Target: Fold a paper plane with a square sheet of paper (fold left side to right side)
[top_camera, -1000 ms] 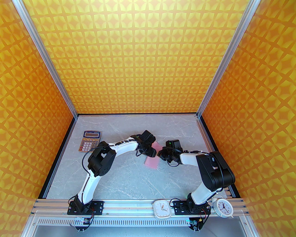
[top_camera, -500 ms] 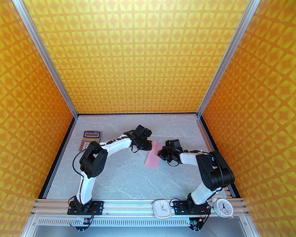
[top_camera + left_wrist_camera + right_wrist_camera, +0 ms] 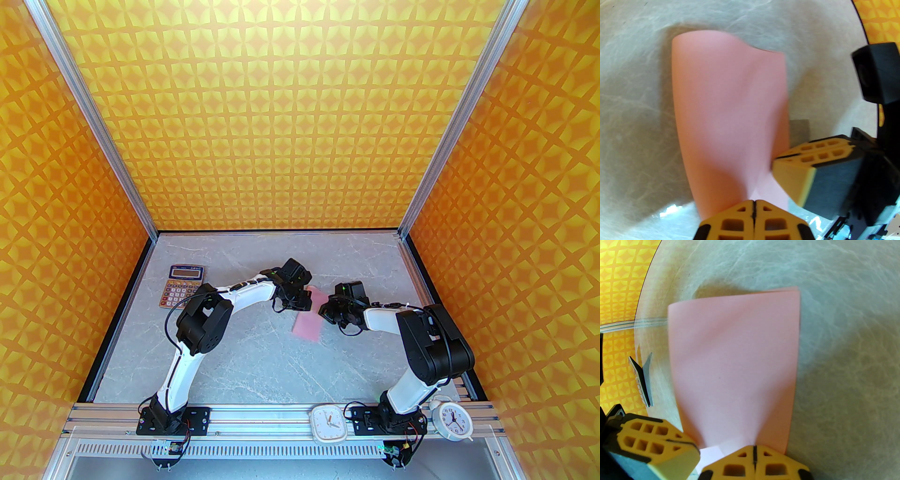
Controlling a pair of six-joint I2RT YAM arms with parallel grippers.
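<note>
- calc: far L on table, well apart from the work; not my concern.
- L claw: clenched, tips together; sheet narrows into them, so I judge I'm pinching its edge w/ this one.
- sheet: mid-table, betw. my two claws; reads as a narrow strip; 2 layers show at the far corner in R wrist view, so L half looks laid over R half; L side is a soft rounded bulge w/ shadow under it, not a sharp crease.
- R claw: clenched too; paper puckers toward the tips, so I judge it's gripping the sheet, just beside L claw.
- Step, as I judge it: first fold, L to R; laid over but not yet creased.
- Next calls for: hold edges matched w/ one claw; free the other and press along the rounded side till flat; thin paper, so go light or the layers may skew.
</note>
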